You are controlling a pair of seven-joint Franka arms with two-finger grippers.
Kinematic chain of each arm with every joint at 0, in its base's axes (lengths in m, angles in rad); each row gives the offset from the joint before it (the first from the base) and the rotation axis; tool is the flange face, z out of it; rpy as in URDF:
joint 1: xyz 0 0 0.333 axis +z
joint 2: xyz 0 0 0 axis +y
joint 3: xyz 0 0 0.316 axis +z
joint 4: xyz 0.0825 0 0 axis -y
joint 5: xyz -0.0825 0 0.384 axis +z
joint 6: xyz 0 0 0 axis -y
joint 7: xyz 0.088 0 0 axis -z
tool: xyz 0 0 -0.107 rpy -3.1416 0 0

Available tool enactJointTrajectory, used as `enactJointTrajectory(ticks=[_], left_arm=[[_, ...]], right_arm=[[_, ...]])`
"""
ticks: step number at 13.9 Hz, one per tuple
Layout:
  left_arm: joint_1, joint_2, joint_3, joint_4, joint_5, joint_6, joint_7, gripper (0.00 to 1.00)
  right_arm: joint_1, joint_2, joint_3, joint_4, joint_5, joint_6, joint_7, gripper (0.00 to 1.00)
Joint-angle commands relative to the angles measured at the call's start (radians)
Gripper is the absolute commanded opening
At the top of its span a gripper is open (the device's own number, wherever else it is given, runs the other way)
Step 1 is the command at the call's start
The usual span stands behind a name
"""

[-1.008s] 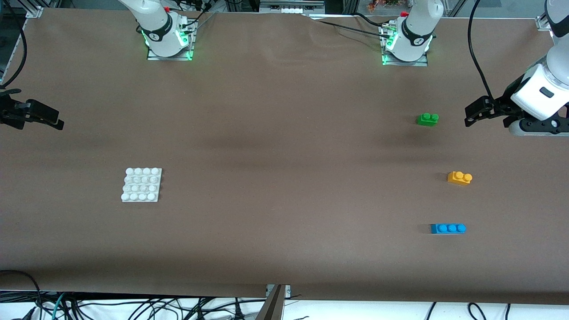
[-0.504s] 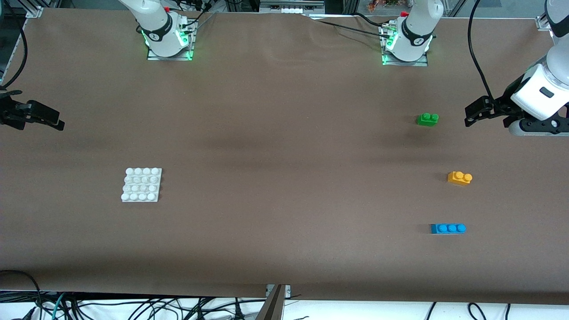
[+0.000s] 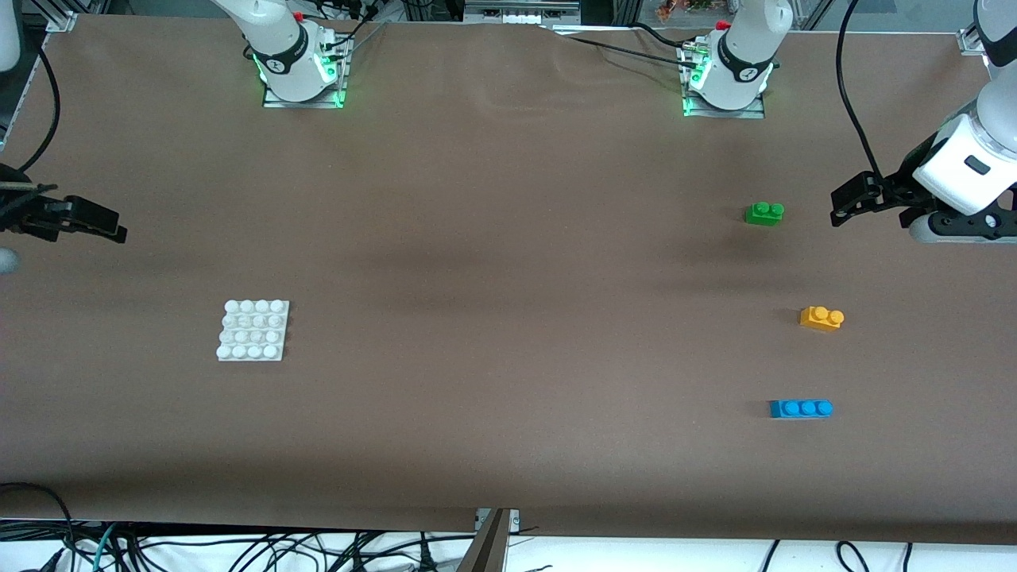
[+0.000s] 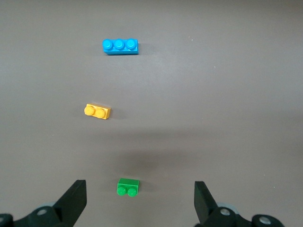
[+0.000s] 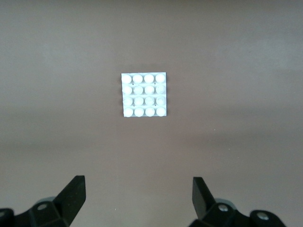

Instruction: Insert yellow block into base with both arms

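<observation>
The yellow block (image 3: 821, 318) lies alone on the brown table at the left arm's end; it also shows in the left wrist view (image 4: 97, 111). The white base (image 3: 253, 330) lies flat toward the right arm's end and shows in the right wrist view (image 5: 144, 95). My left gripper (image 3: 840, 205) is open and empty, up over the table beside the green brick; its open jaws frame that brick in the left wrist view (image 4: 140, 198). My right gripper (image 3: 115, 230) hangs over the table's edge at the right arm's end, open and empty (image 5: 138, 189), apart from the base.
A green two-stud brick (image 3: 764, 213) (image 4: 128, 187) lies farther from the front camera than the yellow block. A blue three-stud brick (image 3: 801, 408) (image 4: 120, 46) lies nearer. Both arm bases (image 3: 302, 75) (image 3: 725, 83) stand along the table's back edge.
My right gripper has moved a little in over the table from its edge. The left arm and all bricks have not moved.
</observation>
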Motion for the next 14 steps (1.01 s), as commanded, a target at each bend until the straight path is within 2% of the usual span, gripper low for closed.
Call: enactJointTrajectory(ticks=[1,14], left_arm=[[-0.001,0.01,0.001,0.028,-0.018,-0.018,-0.011,1.0],[0.001,0.01,0.002,0.028,-0.017,-0.019,-0.007,1.0]], right_arm=[[-0.01,0.053,0.008,0.002,-0.011,0.009,0.011,1.0],[-0.008,0.379,0.01,-0.03,-0.01,0.293,0.014,1.0]])
